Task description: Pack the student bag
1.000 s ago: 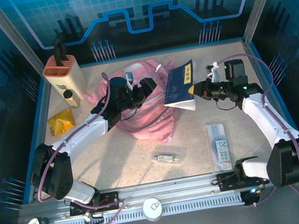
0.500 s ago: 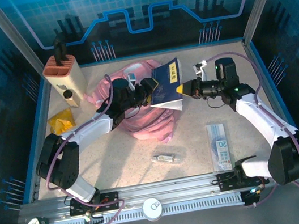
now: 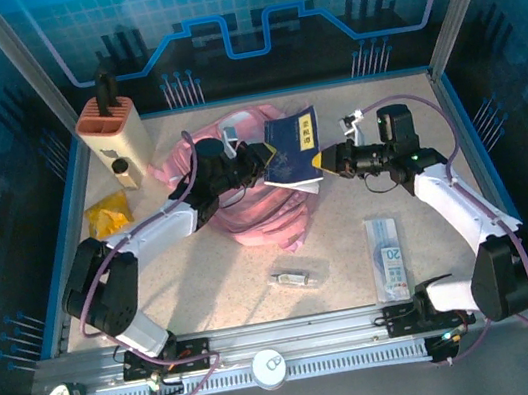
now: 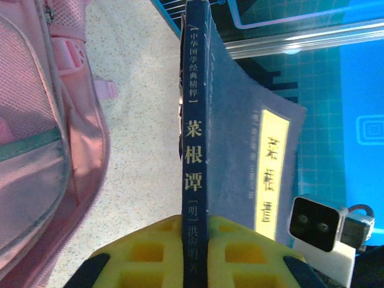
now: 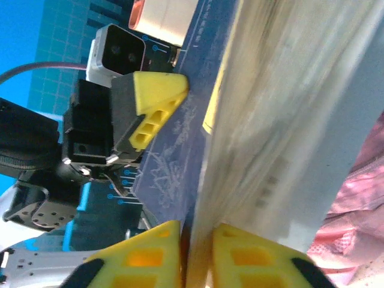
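Our left gripper (image 4: 195, 231) clamps the spine of the dark blue book (image 4: 195, 144). Our right gripper (image 5: 197, 240) straddles the page edge, and we cannot tell whether it presses or sits loose. Beneath the book lies the student bag (image 3: 259, 218), mid-table. We judge packing barely begun: the book hangs above the bag, and a flat packet (image 3: 387, 258) and a small clear packet (image 3: 291, 278) wait on the table.

Left gripper (image 4: 195, 235) clamped, right gripper (image 5: 197, 243) facing it

Robot lab cell, blue circuit-print walls (image 3: 243, 8), aluminium frame posts (image 3: 18, 58)
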You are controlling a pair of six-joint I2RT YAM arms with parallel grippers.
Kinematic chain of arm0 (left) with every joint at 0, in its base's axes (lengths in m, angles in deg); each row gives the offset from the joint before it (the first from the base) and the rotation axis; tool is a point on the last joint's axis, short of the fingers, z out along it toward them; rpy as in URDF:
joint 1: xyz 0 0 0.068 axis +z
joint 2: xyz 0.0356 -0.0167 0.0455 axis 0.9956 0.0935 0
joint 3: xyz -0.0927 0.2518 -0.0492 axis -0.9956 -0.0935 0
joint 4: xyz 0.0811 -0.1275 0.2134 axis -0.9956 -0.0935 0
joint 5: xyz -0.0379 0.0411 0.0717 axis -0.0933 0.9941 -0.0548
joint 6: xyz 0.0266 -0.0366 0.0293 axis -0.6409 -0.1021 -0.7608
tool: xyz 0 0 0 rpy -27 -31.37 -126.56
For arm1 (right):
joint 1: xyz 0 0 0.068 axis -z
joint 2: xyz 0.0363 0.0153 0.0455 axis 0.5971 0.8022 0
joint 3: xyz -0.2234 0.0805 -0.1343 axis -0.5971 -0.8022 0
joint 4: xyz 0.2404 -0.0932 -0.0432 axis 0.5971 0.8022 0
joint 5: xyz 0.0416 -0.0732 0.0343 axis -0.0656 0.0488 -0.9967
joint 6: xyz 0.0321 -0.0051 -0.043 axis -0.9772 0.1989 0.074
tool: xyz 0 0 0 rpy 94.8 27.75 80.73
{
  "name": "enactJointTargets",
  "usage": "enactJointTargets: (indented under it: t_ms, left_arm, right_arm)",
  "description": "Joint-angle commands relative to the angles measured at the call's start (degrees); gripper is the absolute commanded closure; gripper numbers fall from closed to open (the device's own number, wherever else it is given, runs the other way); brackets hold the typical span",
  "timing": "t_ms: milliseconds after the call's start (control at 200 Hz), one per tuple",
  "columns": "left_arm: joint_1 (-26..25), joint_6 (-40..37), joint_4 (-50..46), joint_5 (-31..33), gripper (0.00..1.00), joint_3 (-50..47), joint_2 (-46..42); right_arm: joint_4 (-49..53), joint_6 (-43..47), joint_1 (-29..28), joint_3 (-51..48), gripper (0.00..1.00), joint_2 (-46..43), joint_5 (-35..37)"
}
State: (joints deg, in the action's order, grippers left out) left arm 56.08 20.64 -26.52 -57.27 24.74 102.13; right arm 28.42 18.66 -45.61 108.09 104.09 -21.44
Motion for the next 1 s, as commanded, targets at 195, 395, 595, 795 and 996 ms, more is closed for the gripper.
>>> enactJointTargets:
  t_ms: [195, 395, 595, 795, 996]
  left_arm:
    - [-0.4, 0.8, 5.3, 1.2, 1.00, 1.2, -6.2]
    - [-1.7, -0.1, 4.5, 2.7, 1.00, 2.8, -6.5]
    - [-2.2, -1.4, 3.9, 4.0, 1.00, 3.0, -6.3]
    - [-2.2, -5.8, -1.0, 6.3, 1.00, 2.5, -7.3]
    - [-2.3, -10.8, -6.5, 9.3, 1.00, 1.9, -8.7]
  right_arm:
    - [3.3, -1.9, 0.8, -3.0, 0.23, -1.0, 3.9]
    - [-10.3, -11.9, -2.4, -4.9, 0.02, 0.6, -1.5]
    - [-24.4, -22.9, -3.9, -7.2, 0.00, 1.3, -1.9]
    - [-29.2, -26.9, -3.8, -6.9, 0.05, 0.7, -2.6]
    - [-18.7, -21.6, -4.0, -4.1, 0.28, -1.7, -0.2]
